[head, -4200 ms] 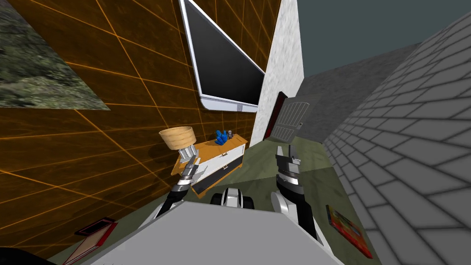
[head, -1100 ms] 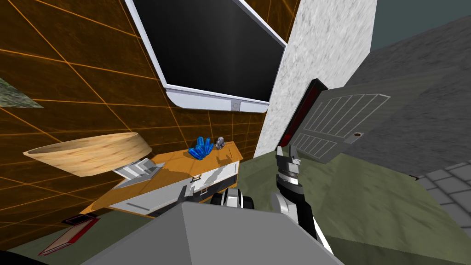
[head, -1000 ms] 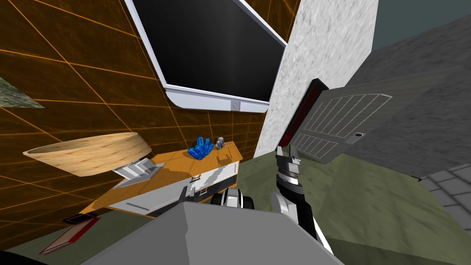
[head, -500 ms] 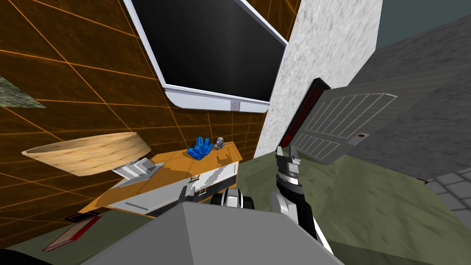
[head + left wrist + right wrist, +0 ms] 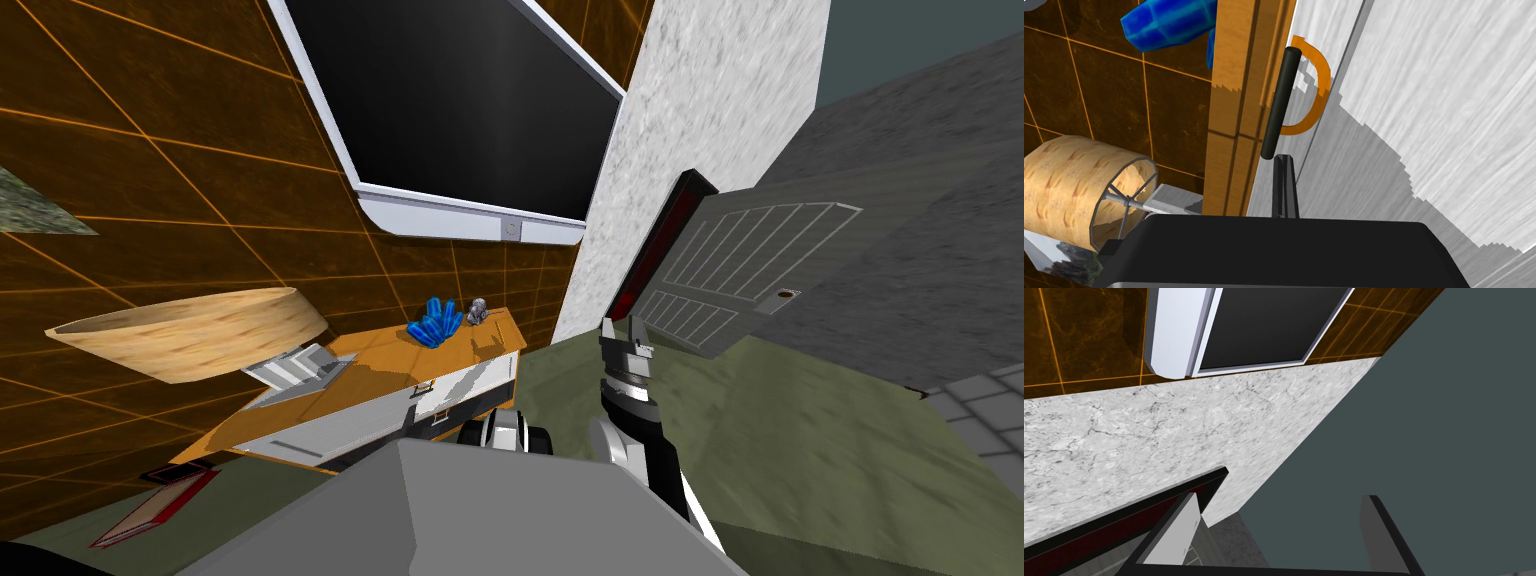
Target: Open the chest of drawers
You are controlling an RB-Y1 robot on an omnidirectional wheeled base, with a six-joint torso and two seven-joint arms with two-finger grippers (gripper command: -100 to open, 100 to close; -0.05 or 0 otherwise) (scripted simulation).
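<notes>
Finds chest [image 5: 458,386] lower left of centre from the head, adds its dark handle [image 5: 1279,100] mid-frame from the left wrist, left gripper [image 5: 1283,160] pressed together, empty, just below it, right gripper [image 5: 1284,498] spread, empty.

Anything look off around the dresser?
Two things. A red-framed picture lies on the floor by the wall, beside the chest of drawers, rather than hanging. And the left gripper has its jaws shut on nothing, just short of the end of the dark handle.
</notes>
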